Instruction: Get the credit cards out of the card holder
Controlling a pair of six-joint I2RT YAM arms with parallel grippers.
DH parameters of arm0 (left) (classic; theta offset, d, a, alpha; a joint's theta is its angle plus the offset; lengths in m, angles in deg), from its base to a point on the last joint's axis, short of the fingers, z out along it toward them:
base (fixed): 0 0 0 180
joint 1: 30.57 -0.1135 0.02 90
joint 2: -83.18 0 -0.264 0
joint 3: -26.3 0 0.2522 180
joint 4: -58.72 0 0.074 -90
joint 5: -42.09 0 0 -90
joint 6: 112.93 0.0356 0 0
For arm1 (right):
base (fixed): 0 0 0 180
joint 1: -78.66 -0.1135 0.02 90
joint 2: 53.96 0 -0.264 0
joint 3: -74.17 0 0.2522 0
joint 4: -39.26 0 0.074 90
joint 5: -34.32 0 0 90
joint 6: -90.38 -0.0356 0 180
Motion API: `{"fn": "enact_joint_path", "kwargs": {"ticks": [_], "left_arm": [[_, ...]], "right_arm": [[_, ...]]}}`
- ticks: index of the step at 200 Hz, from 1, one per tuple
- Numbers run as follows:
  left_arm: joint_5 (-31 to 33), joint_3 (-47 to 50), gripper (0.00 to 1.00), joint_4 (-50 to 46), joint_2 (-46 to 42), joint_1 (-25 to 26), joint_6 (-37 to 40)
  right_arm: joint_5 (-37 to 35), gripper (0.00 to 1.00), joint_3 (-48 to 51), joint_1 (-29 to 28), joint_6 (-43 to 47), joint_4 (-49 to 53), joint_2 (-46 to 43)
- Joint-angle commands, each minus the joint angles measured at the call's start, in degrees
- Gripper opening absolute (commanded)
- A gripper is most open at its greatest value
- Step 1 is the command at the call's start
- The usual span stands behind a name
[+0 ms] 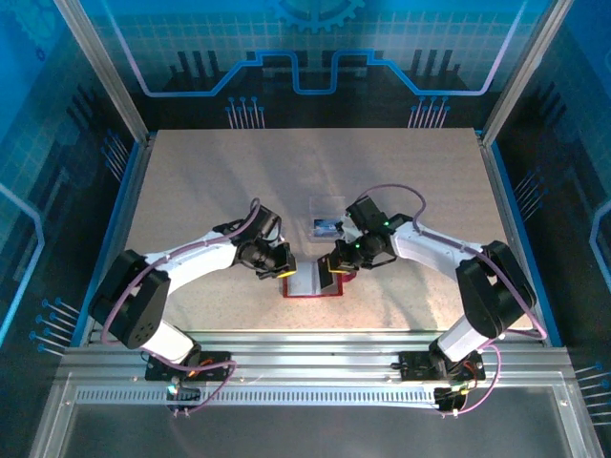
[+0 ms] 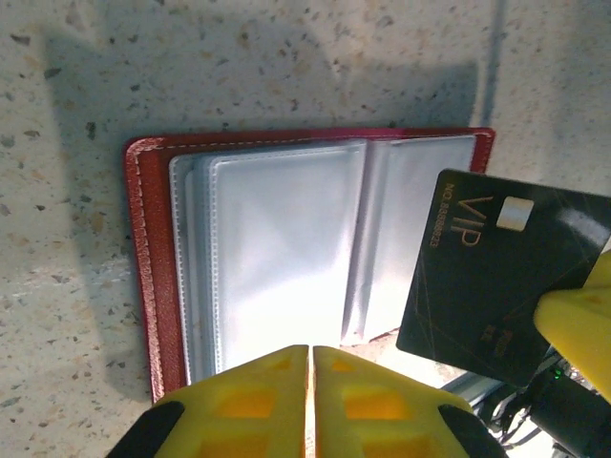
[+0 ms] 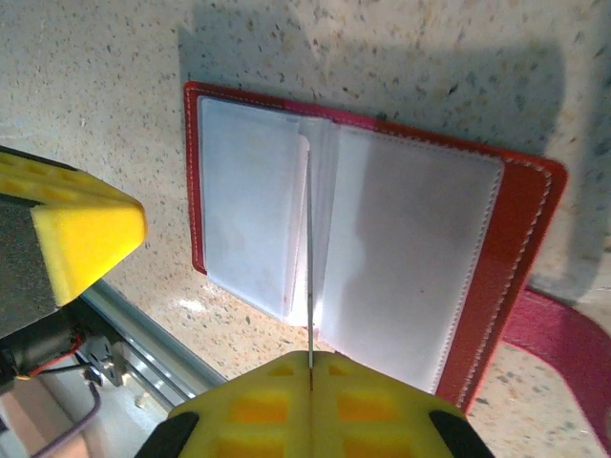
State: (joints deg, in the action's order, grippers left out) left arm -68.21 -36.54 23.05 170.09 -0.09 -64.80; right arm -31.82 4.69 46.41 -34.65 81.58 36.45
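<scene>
Open flat by the middle of the near edge of the desk (image 1: pixel 191 191): card holder (image 2: pixel 277 248). Pinched in the right gripper (image 3: pixel 310 377): dark VIP card (image 2: pixel 496 277). Pressed together, seemingly empty: left gripper (image 2: pixel 310 382). Likely light, stiff, slick; best gripped deep across an edge.

1. A pale, speckled surface (image 1: pixel 210 181) lies under bright light, crossed by soft shadows; its dark flecks show close up in the left wrist view (image 2: pixel 76 86).
2. A small clear plastic tray (image 1: pixel 327 200) sits near the middle of the surface.
3. Blue strips (image 1: pixel 122 205) edge the surface on both sides.
4. Ribbed aluminium rails (image 1: pixel 305 367) run along the near edge, one seen close in the right wrist view (image 3: pixel 143 334).
5. Slanted metal posts (image 1: pixel 100 67) frame a blue backdrop (image 1: pixel 305 48) printed with grid and circuit lines.
</scene>
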Motion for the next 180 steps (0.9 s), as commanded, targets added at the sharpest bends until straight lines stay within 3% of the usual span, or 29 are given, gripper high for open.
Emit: {"fn": "enact_joint_path", "kwargs": {"ticks": [1, 45, 111, 143, 180], "left_arm": [[1.5, -0.7, 0.12, -0.5, -2.4, -0.6, 0.0], [3.2, 0.8, 0.16, 0.8, -5.6, -1.2, 0.1], [3.4, 2.6, 0.19, 4.0, -9.1, -2.5, 0.4], [3.2, 2.3, 0.19, 4.0, -8.6, -2.7, 0.6], [3.3, 2.9, 0.19, 3.7, -9.1, -3.2, 0.8]], "right_arm": [[-2.9, 0.03, -4.6, 1.0, 9.7, 8.4, -1.8], [-15.4, 0.00, -11.7, 0.7, 31.3, 19.0, -2.5], [-18.2, 0.00, -18.7, 0.2, 64.6, 24.3, -1.1], [-20.8, 0.00, -26.8, 0.5, 74.5, 27.7, 4.3], [-22.2, 0.00, -38.3, 1.0, 79.6, 31.6, 11.8]]}}
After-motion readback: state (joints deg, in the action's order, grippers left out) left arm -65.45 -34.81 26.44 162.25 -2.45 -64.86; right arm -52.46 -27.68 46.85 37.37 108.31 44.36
